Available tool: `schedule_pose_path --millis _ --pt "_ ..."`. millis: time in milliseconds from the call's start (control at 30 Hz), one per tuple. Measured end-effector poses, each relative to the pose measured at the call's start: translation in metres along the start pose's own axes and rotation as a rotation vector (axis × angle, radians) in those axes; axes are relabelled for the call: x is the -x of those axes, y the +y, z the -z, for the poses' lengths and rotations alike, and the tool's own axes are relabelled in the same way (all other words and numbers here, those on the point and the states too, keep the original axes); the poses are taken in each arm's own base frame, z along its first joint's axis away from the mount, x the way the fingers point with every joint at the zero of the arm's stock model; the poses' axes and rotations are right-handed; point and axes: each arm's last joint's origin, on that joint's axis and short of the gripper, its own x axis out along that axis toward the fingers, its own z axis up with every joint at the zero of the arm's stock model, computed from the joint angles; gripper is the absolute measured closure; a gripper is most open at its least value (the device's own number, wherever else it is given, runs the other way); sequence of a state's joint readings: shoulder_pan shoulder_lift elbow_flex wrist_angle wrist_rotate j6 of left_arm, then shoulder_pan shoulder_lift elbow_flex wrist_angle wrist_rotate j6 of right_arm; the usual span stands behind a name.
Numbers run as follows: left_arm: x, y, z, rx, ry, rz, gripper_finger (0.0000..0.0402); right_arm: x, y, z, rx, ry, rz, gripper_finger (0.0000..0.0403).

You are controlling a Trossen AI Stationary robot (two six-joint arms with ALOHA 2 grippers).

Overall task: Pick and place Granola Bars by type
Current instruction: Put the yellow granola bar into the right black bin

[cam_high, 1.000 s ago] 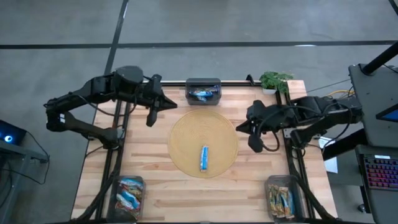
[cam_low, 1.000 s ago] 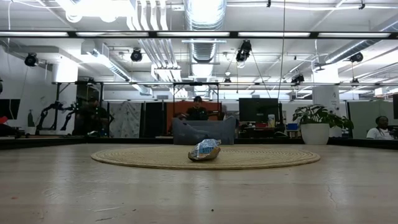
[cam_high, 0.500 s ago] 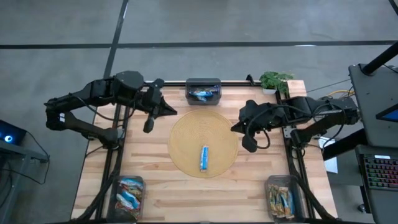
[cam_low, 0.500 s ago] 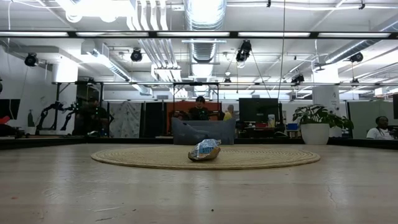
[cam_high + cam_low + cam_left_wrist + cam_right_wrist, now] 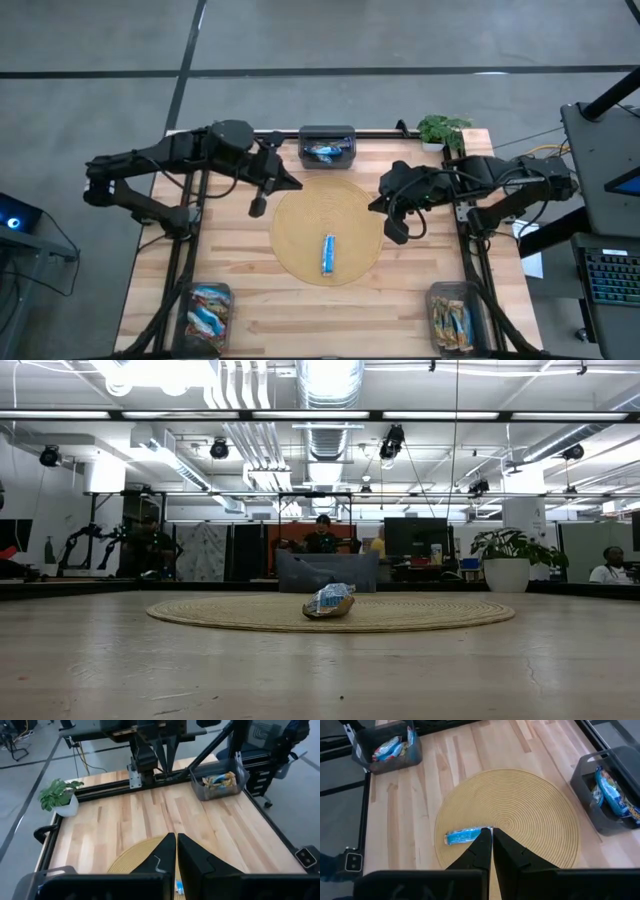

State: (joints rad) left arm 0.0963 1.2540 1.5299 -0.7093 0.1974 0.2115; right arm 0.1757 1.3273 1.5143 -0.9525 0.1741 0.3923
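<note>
One blue-white granola bar lies flat on the round woven mat. It also shows in the low view as the bar and in the right wrist view as the bar. My left gripper hovers shut over the mat's left edge, with its fingers together in the wrist view. My right gripper hovers shut over the mat's right edge, also shown as the gripper, just right of the bar. Neither gripper shows in the low view.
Three grey bins hold bars: a far-edge bin with blue ones, a near-left bin with mixed blue-white and red ones, and a near-right bin with orange-brown ones. A small potted plant stands at the far right corner. People sit in the room behind.
My left gripper has swung right and toward the near edge, onto the mat's left rim. My right gripper has moved a little left, toward the mat. The bar has stayed where it was.
</note>
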Motion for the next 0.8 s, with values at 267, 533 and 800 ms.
schedule_pose_path --millis 267,533,800 --pt "-0.016 0.002 0.003 0.09 0.038 0.02 0.0401 0.0 0.0 0.0 -0.011 0.002 -0.004 0.0394" --pt "-0.015 -0.002 0.003 0.021 0.022 0.09 0.0401 0.001 0.001 0.0 -0.007 0.009 -0.025 0.0394" --pt "-0.019 -0.004 0.003 -0.022 0.028 0.103 0.0401 0.001 0.001 0.0 -0.001 0.008 -0.025 0.0394"
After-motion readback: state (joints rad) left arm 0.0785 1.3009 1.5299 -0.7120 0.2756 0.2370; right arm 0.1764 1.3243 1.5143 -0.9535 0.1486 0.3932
